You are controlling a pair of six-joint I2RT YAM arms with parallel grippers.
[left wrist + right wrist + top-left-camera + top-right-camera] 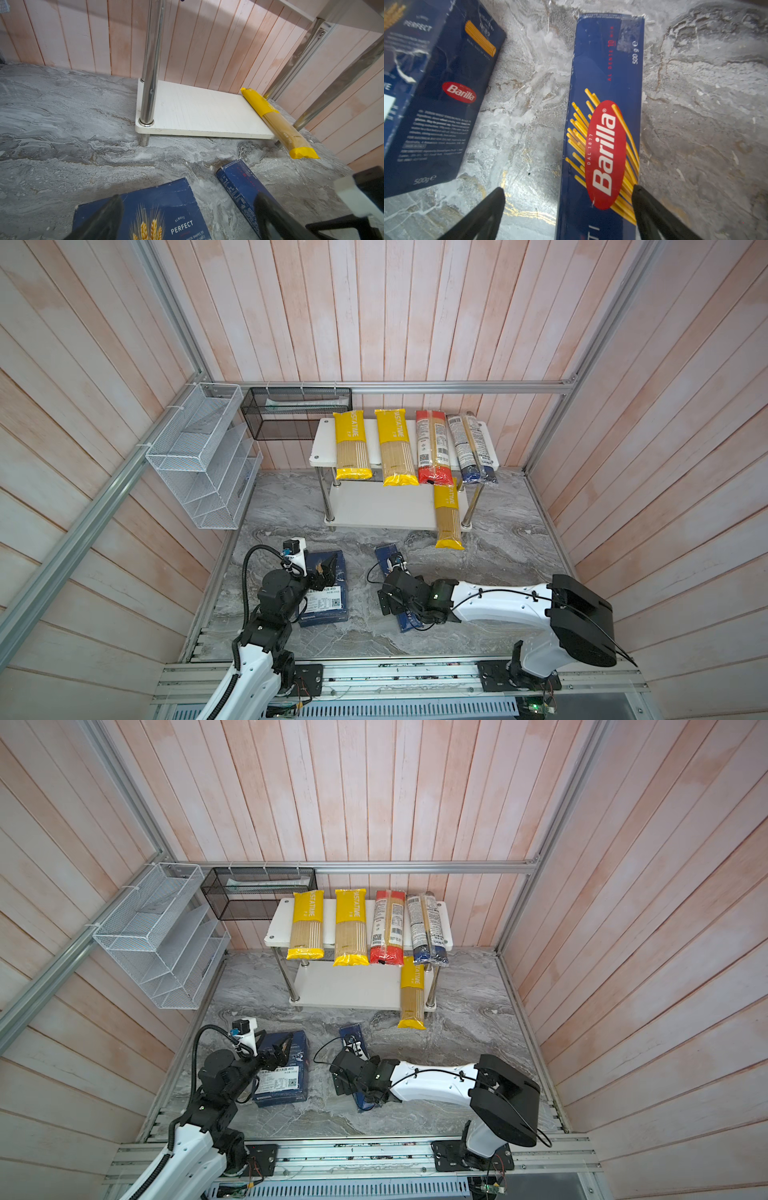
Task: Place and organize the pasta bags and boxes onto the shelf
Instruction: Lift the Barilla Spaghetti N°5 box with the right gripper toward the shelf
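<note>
**Right wrist view.** The right gripper (568, 188) is released, its fingers spread wide above the narrow box (606, 83). The box lies flat on the table (695, 104), Barilla face up. It sits off-centre in the gap: 1 finger is at its long edge, the other is well out over bare table. The wide box (436, 93) lies near it, apart and slightly skewed.

**Left wrist view.** The left gripper (188, 195) is also released and holds nothing, with its fingers apart well above the wide box. Beyond it is the shelf's lower board (197, 108), bare except for the lower yellow bag (278, 122). That bag lies at the far end and juts past the front edge.

**Both top views.** The shelf (324, 443) stands at 12 o'clock on the table. Its upper board carries 4 bags side by side, from 9 to 3 o'clock:
- a yellow bag (352, 445)
- a second yellow bag (395, 448)
- the red-ended bag (433, 448)
- the blue-ended bag (471, 443)

All 4 overhang the front edge. The wide box is at 7 o'clock and the narrow box at 6 o'clock, both off the shelf.

**Step in hand.** All 5 bags look shelved and the 2 boxes remain. The right arm seems set to pick up the narrow box. The next move likely calls for these steps:
1. Centre the fingers across the box's width.
2. Lower and close near its middle so the long box does not tip.
3. Carry it toward 12 o'clock onto the bare stretch of the lower board.
</note>
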